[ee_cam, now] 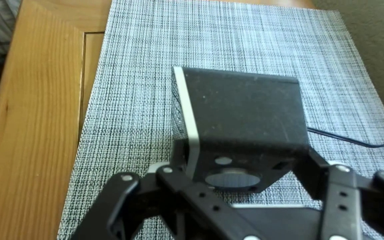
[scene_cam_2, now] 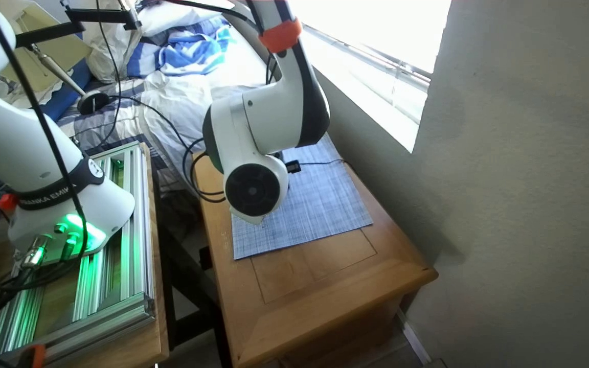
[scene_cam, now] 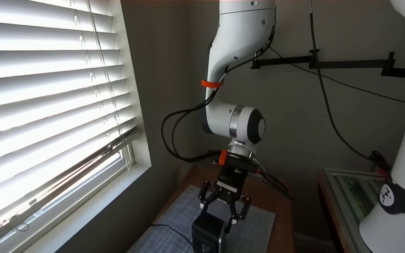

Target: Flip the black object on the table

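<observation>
Closest in the wrist view, the black fingers point(ee_cam: 315, 170) stand spread to the width of the black box point(ee_cam: 245, 116) and clasp it at its near end, one against each side. A pale strip point(ee_cam: 188, 110) runs along one edge of the box, and its near face, between the fingers, carries two pale round marks point(ee_cam: 233, 179), the larger one lower. Beneath the box is a grey woven placemat point(ee_cam: 135, 83); whether the two touch, I cannot tell. A thin black cord point(ee_cam: 352, 140) crosses the placemat and, in an exterior view, runs up to the box. The placemat covers part of the brown wooden table point(ee_cam: 45, 116). Above the table, in both exterior views, is the white Panda arm point(scene_cam: 237, 52), with orange straps point(scene_cam: 212, 84) around it. White venetian blinds point(scene_cam: 47, 80) hang beside the table. Across the table from them, the arm's base point(scene_cam_2: 85, 220) stands on an aluminium-profile frame point(scene_cam_2: 142, 220). Farthest off, in an exterior view, is a bed point(scene_cam_2: 187, 102) made up in blue and white.
</observation>
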Available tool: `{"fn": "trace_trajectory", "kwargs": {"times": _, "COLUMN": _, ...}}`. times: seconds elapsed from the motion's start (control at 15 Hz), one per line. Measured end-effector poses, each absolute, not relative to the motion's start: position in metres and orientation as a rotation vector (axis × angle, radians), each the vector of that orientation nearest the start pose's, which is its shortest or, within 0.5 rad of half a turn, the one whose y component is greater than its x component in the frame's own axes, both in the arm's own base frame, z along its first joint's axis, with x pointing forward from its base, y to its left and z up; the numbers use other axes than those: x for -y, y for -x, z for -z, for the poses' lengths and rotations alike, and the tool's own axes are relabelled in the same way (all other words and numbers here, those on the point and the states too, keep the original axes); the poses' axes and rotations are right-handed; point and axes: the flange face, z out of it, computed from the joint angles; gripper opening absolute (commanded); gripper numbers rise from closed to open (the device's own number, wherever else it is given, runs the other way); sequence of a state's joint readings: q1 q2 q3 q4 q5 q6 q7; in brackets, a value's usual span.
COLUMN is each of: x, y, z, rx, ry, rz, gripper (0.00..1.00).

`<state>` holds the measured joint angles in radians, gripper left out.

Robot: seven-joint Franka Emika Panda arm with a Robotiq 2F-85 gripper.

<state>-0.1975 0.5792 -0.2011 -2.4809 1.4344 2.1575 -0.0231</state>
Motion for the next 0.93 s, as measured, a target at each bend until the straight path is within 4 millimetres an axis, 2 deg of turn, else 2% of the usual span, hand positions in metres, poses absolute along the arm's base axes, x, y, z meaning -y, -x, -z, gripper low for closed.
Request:
{"fn": "trace_trajectory", "kwargs": {"times": 0.47, "x": 0.123, "y": -0.357, "z": -0.069, "rx": -1.714, "ry": 1.618, "rz": -0.54, "gripper": 0.54}}
{"fn": "trace_trajectory", "kwargs": {"times": 0.67, "x": 0.119, "y": -0.362, "z": -0.085, "rx": -1.686, "ry": 1.714, "rz": -0.532, "gripper": 0.54}}
{"fn": "trace_trajectory", "kwargs": {"times": 0.93, "x": 0.11, "y": -0.369, "z": -0.105, "rx": -1.748, "ry": 1.867, "rz": -0.536, "gripper": 0.54}}
